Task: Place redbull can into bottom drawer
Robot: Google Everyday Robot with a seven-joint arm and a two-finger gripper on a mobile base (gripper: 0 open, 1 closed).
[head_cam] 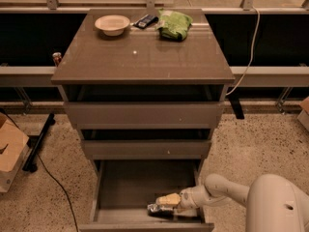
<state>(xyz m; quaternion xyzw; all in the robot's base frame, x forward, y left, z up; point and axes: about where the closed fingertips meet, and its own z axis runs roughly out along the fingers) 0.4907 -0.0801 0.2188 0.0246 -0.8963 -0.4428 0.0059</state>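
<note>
Redbull can [159,210] lying in open bottom drawer [129,185], just under end effector [167,200], its grip cannot be told

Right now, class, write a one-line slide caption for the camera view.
Robot's pincer reaches into the open bottom drawer, at the redbull can lying near its front edge.
</note>
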